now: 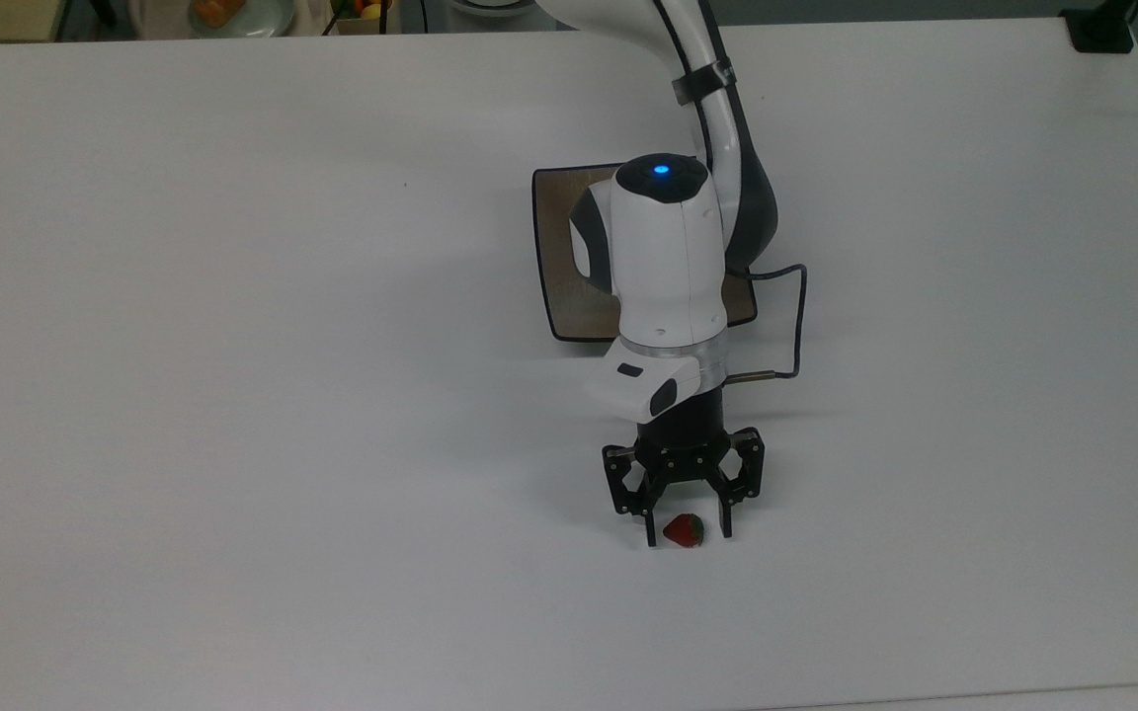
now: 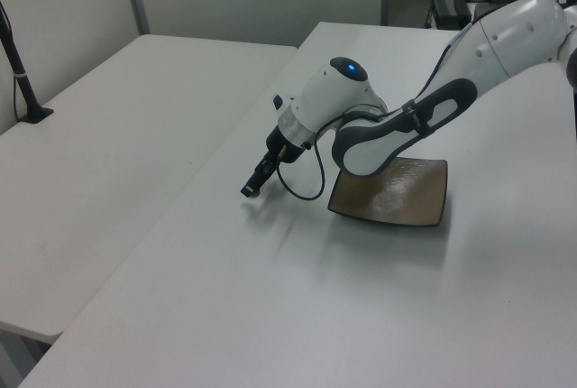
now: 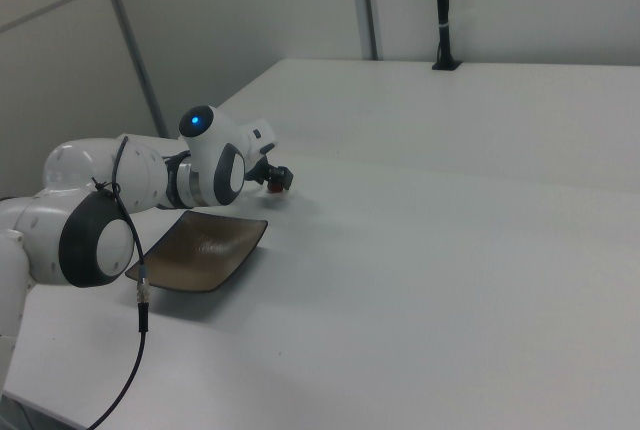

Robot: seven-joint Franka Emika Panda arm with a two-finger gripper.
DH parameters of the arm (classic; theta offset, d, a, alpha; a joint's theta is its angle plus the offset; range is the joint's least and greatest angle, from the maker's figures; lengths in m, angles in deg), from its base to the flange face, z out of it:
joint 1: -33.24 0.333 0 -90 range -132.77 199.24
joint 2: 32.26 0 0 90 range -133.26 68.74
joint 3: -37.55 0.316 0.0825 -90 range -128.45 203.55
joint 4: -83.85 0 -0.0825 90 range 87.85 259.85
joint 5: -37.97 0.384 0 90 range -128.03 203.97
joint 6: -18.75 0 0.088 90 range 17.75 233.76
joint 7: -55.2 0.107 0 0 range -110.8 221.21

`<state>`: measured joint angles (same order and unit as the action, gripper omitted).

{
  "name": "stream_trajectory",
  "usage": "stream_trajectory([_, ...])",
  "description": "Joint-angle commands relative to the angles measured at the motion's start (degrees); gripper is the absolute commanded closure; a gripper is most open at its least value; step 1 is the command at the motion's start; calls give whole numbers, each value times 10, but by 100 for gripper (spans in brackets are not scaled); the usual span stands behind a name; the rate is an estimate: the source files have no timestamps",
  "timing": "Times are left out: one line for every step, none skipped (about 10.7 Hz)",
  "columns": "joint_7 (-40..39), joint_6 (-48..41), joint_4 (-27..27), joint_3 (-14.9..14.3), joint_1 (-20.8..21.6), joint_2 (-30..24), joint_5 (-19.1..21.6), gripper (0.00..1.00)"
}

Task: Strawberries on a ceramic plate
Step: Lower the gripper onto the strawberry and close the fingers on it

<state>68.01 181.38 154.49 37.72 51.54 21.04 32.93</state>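
One strawberry point(image 1: 684, 530) lies on the tabletop point(image 1: 233, 395) between the open gripper's point(image 1: 688, 533) fingers, apart from the ceramic plate point(image 1: 564, 267).

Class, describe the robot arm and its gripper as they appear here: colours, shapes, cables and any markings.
The arm has glossy white rounded shells with dark grey joint sections and a blue light on a black cap. A thin dark cable loops beside the wrist. The gripper is black, an angular open-frame linkage with two slim fingers.
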Motion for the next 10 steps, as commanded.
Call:
stream_trajectory([14, 8, -11, -11, 9, 8, -18, 49])
stream_trajectory([14, 8, -10, -11, 9, 8, -18, 59])
stream_trajectory([13, 8, -9, -11, 9, 8, -18, 69])
stream_trajectory([13, 8, -9, -11, 9, 8, -23, 78])
stream_trajectory([13, 7, -9, -11, 9, 8, -25, 88])
stream_trajectory([13, 7, -9, -11, 9, 6, -25, 89])
stream_trajectory([12, 6, -6, -11, 9, 2, -25, 89])
stream_trajectory([13, 6, 7, -10, 7, -13, -24, 89])
stream_trajectory([12, 3, 26, -10, 6, -34, -23, 89])
stream_trajectory([12, -2, 40, -10, 4, -62, -16, 89])
